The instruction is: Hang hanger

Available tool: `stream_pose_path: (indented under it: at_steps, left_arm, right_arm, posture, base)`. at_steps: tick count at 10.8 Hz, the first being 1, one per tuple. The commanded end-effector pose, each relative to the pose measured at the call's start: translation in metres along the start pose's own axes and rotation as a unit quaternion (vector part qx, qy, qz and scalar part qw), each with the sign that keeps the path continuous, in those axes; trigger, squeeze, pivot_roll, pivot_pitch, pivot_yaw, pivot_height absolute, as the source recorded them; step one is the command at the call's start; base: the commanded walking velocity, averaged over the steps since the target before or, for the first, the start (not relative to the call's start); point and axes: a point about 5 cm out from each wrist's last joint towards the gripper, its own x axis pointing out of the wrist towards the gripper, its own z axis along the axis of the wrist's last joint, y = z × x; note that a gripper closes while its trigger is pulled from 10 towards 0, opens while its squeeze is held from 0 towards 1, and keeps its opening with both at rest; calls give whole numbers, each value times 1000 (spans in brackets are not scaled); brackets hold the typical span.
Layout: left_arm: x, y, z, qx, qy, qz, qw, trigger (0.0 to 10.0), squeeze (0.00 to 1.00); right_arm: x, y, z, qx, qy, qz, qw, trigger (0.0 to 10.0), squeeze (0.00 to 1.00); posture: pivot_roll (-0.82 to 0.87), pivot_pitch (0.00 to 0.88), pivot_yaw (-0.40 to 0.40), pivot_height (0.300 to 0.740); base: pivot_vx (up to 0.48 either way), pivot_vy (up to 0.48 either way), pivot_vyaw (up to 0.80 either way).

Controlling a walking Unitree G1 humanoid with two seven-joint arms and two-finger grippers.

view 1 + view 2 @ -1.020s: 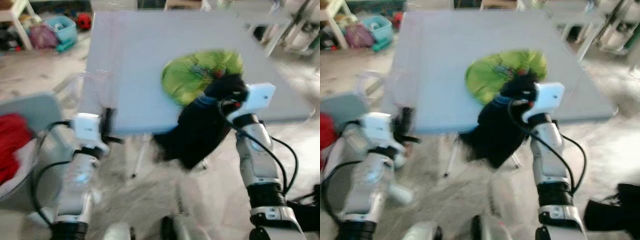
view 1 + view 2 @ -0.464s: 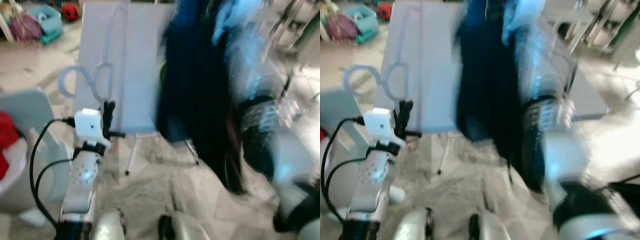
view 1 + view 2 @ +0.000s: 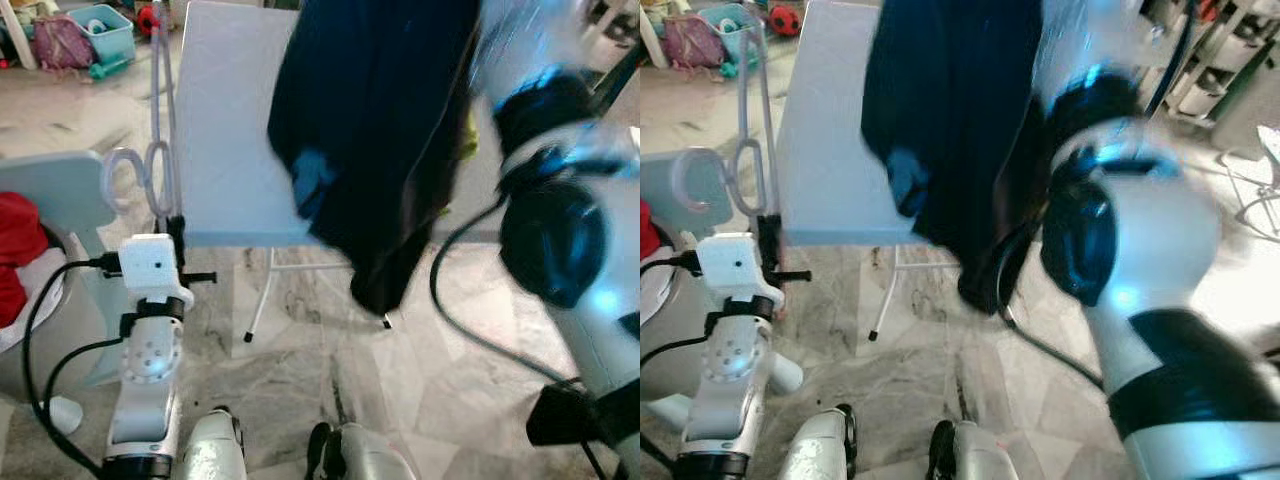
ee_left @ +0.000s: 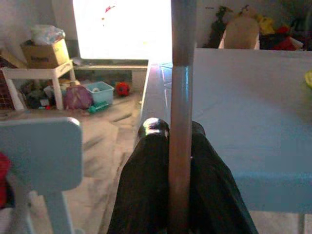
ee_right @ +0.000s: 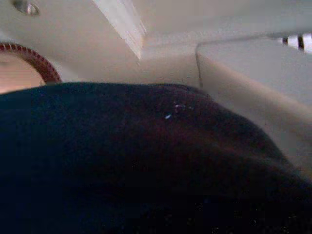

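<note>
Silver arms (image 3: 148, 370) with black joints, each trailing black cables. A white camera block (image 3: 148, 263) sits on the left wrist. The left tool (image 4: 171, 195) has black fingers.

A white table (image 3: 225, 150) is standing just ahead of the left gripper (image 3: 178, 228). A pale chair (image 3: 50, 195) is holding red cloth (image 3: 15, 250) to its left. Far beyond, a teal basket (image 3: 100, 25) and a pink bag (image 3: 60, 45) are lying on the marble floor (image 3: 300, 370).

place: likely a home | cues: marble floor (image 3: 300, 370), toy bins (image 3: 100, 25), folding table (image 3: 225, 130)
</note>
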Motion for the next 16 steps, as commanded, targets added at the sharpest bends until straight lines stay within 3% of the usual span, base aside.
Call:
stream_pose_path:
  at_steps: [1, 3, 5, 6, 7, 9, 13, 16]
  left_arm:
    - [-1, -3, 4, 1, -9, -3, 1000, 10000, 0]
    - [1, -5, 6, -1, -10, -9, 1000, 10000, 0]
    - [2, -6, 8, -4, -13, -27, 1000, 10000, 0]
    - [2, -3, 5, -1, -6, -24, 1000, 10000, 0]
    - [2, 0, 4, 11, -1, -22, 1000, 10000, 0]
    - [1, 6, 3, 15, 3, -20, 1000, 10000, 0]
    - [0, 17, 18, 16, -31, 1, 999, 10000, 0]
    - [6, 18, 32, 20, -62, 3, 998, 10000, 0]
  right_arm:
    - [-12, -3, -14, -11, 21, 4, 1000, 10000, 0]
    - [-58, -18, -53, -35, 76, 21, 996, 10000, 0]
    - [-109, -41, -71, -57, 116, 15, 992, 10000, 0]
    - [-145, -50, -80, -72, 154, 26, 985, 10000, 0]
    - [-168, -53, -83, -84, 176, 32, 980, 10000, 0]
    - [-185, -45, -80, -89, 188, 44, 977, 10000, 0]
    - [-164, -40, -47, -86, 108, -27, 990, 10000, 0]
    - [-165, -38, -48, -85, 115, -38, 989, 10000, 0]
  posture:
    - [184, 118, -162, 740]
    - [167, 127, -123, 740]
    - [145, 127, -90, 740]
    - [127, 123, -69, 740]
    - [114, 120, -55, 740]
    - [108, 114, -47, 740]
    - [126, 112, -67, 740]
    - [126, 111, -78, 740]
  base:
    - [0, 0, 0]
    - [0, 0, 284]
    - [0, 0, 0]
    - [0, 0, 0]
    - [0, 0, 0]
    - [0, 0, 0]
    - [0, 0, 209]
    - [281, 0, 0]
